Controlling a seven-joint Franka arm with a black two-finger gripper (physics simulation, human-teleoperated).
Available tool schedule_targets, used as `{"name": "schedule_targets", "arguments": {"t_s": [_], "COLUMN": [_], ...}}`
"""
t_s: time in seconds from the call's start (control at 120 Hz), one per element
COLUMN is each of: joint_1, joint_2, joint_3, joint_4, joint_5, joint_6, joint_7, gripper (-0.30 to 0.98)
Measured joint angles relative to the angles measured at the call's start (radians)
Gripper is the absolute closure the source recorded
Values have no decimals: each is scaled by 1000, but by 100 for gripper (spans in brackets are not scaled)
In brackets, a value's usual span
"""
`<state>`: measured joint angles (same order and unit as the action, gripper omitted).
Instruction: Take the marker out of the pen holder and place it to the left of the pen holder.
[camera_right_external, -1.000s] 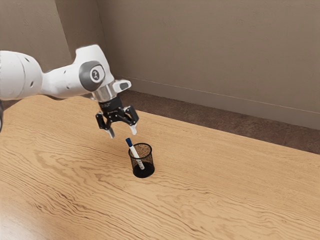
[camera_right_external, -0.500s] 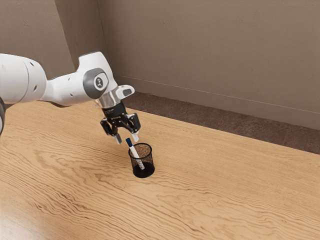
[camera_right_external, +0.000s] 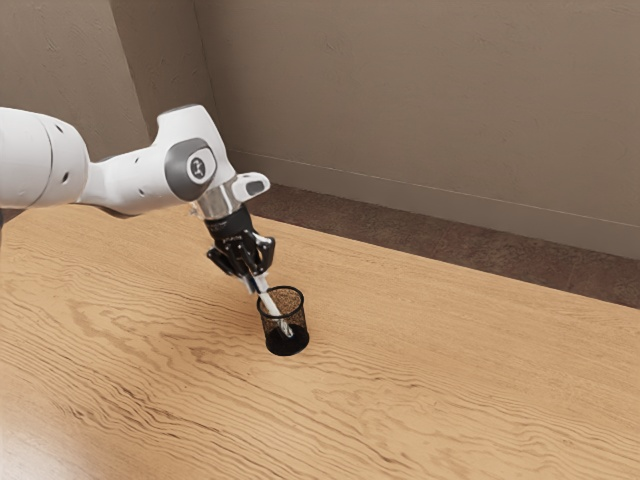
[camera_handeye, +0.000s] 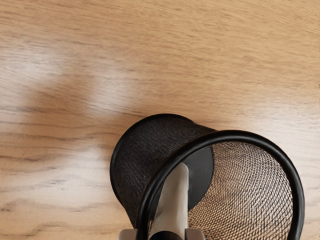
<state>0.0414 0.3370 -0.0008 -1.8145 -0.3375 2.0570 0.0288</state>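
Gripping looks sound: your gripper (camera_right_external: 256, 286) has its jaws narrowed, pinching the upper end of the capped marker (camera_handeye: 171, 205); lift along its lean, clear the black mesh pen holder (camera_handeye: 235, 135), then swing. Count: one marker, tilted inside; one holder, upright; one wood-grain table (camera_right_external: 450, 380)

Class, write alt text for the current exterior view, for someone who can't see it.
A black gripper on a white robot arm is at the upper end of a white marker, which leans inside a black mesh pen holder on a wood-grained table. Behind is a brown wall.
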Motion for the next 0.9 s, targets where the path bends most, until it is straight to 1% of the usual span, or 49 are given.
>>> {"name": "schedule_targets", "arguments": {"t_s": [0.2,0.308,0.417,0.5,0.6,0.658,0.767,0.9], "joint_1": [0,-1,1,2,4,3,4,4], "joint_2": [-37,-77,-92,-88,-54,-19,99,258], "joint_3": [-11,-13,-2,12,36,44,53,63], "joint_4": [13,72,187,256,274,284,319,446], "joint_5": [13,49,127,219,323,363,399,428], "joint_6": [-10,-77,-211,-350,-511,-596,-727,-874], "joint_7": [1,-2,-5,-15,-38,-54,-83,-119], "gripper": [74,76,77,78,78,79,79,79]}}
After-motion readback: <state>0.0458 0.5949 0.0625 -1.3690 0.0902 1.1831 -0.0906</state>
